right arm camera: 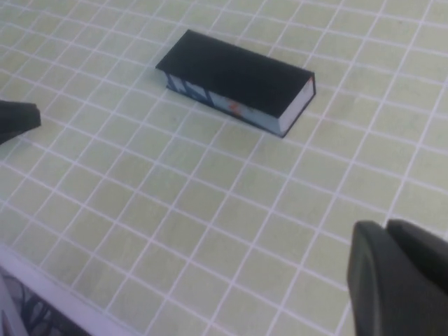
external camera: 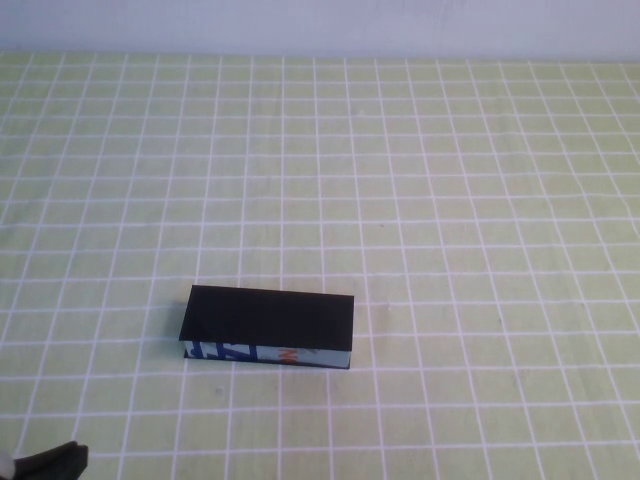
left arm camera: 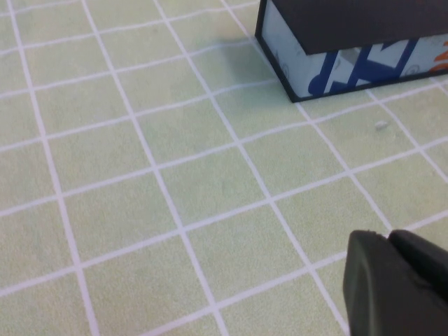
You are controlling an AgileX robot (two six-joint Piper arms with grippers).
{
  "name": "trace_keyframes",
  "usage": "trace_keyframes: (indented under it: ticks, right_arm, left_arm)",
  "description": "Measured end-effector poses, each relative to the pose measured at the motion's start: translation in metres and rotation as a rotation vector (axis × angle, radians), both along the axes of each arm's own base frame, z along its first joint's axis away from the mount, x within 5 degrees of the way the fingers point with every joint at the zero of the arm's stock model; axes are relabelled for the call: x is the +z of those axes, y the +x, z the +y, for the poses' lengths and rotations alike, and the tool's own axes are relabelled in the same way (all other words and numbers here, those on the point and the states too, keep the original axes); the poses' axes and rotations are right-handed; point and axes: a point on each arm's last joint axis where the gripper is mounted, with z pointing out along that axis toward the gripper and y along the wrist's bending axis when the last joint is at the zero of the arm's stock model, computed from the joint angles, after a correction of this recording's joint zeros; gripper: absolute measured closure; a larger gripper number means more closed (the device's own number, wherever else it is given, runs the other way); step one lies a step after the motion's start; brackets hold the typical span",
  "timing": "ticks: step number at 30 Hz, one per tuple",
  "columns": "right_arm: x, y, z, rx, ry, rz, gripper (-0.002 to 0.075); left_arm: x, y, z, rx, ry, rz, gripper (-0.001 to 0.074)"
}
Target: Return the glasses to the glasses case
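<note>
The glasses case (external camera: 270, 318) lies shut on the green checked cloth, left of the middle, with its blue, white and orange printed edge facing me. It also shows in the left wrist view (left arm camera: 350, 28) and the right wrist view (right arm camera: 234, 73). The glasses are out of view. My left gripper (external camera: 45, 462) sits low at the near left corner, shut and empty, well short of the case; its fingertips meet in the left wrist view (left arm camera: 387, 236). My right gripper (right arm camera: 385, 227) is shut and empty, away from the case, and does not show in the high view.
The green cloth with white grid lines (external camera: 450, 200) covers the table up to a pale wall (external camera: 320, 25) at the back. The table's near edge (right arm camera: 42, 280) shows in the right wrist view. A small white speck (left arm camera: 381, 125) lies near the case.
</note>
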Motion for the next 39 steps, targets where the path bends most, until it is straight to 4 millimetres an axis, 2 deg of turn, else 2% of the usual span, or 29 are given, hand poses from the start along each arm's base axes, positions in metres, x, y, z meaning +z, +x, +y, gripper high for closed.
trace_keyframes:
  ticks: [4, 8, 11, 15, 18, 22, 26, 30, 34, 39]
  right_arm:
    - [-0.018, 0.001, 0.003, 0.009, -0.007, 0.064, 0.0737]
    - [-0.022, 0.002, 0.002, 0.004, -0.026, 0.063, 0.0737]
    - [-0.025, 0.005, 0.001, -0.014, -0.054, 0.030, 0.0737]
    - [-0.038, 0.015, -0.002, -0.074, -0.085, -0.046, 0.0737]
    - [-0.056, 0.027, -0.009, -0.190, -0.080, -0.118, 0.0737]
    - [-0.093, 0.038, -0.028, -0.414, -0.054, -0.222, 0.0737]
    - [-0.126, 0.030, -0.047, -0.605, -0.020, -0.316, 0.0737]
    - [-0.150, 0.016, -0.053, -0.674, 0.021, -0.444, 0.0737]
    - [-0.153, 0.003, -0.055, -0.690, 0.059, -0.535, 0.0737]
    - [-0.156, 0.000, -0.054, -0.689, 0.061, -0.511, 0.0737]
  left_arm:
    - [-0.002, 0.001, 0.000, 0.001, 0.008, 0.020, 0.0737]
    - [-0.002, 0.001, 0.000, 0.002, 0.006, 0.020, 0.0737]
    - [-0.002, 0.001, 0.000, 0.002, 0.006, 0.020, 0.0737]
    - [-0.002, 0.001, 0.000, 0.003, 0.007, 0.020, 0.0737]
    - [-0.002, 0.001, 0.000, 0.003, 0.007, 0.020, 0.0737]
    - [-0.002, 0.001, 0.000, 0.003, 0.007, 0.019, 0.0737]
    - [-0.002, 0.001, 0.000, 0.003, 0.008, 0.019, 0.0737]
    - [-0.002, 0.001, 0.000, 0.003, 0.008, 0.019, 0.0737]
    - [-0.002, 0.001, 0.000, 0.003, 0.008, 0.019, 0.0737]
    - [-0.002, 0.001, 0.000, 0.003, 0.008, 0.019, 0.0737]
